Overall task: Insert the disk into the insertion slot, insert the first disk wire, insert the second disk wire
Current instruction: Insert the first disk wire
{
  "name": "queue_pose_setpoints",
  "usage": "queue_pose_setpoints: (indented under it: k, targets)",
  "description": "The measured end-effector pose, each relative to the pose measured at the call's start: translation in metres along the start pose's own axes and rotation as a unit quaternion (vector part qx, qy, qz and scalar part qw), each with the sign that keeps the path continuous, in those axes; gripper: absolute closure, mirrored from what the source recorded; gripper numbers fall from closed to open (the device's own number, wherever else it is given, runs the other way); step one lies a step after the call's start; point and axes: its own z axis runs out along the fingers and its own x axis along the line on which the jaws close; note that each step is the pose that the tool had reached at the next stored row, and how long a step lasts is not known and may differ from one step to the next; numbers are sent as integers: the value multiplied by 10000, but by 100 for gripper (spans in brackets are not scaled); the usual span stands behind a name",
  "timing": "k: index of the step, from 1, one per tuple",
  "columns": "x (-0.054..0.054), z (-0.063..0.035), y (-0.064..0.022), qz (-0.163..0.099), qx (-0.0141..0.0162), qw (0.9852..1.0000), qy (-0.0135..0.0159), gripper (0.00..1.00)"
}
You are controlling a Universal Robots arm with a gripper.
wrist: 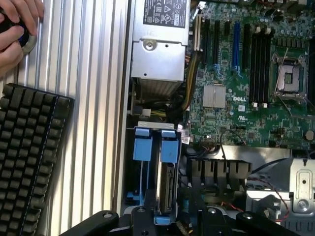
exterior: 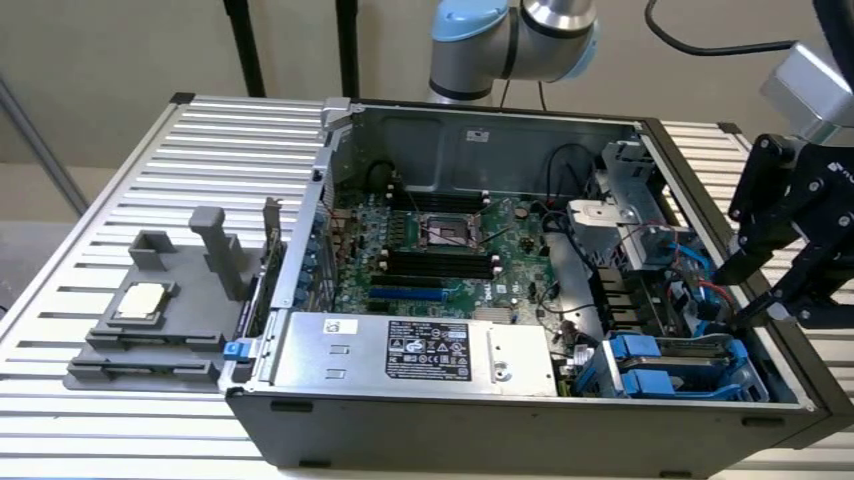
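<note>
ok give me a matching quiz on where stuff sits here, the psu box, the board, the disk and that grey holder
Things:
1. silver metal power-supply box with black label
2. green circuit motherboard
3. grey-silver disk in blue plastic carrier
4. grey plastic fixture holding a square chip

Places:
A. on the ribbed metal table, outside the case
B. in the dark metal insertion slot
C. flat on the floor of the dark computer case
D. along the case's near wall in the exterior view

Pairs: 1-D, 2-C, 3-B, 4-A
</note>
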Motion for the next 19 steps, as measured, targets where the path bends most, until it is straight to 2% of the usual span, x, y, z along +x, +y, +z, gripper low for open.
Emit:
queue_pose_setpoints:
  k: [3,6,11,19]
  targets:
    - [8,50,-116,-12,-2,10000,35,60]
    - [14,103,-188,-56,-6,10000,68,60]
    - [8,193,-205,-201,-15,9998,77,60]
    - [-88,347,-214,-359,-24,9993,81,60]
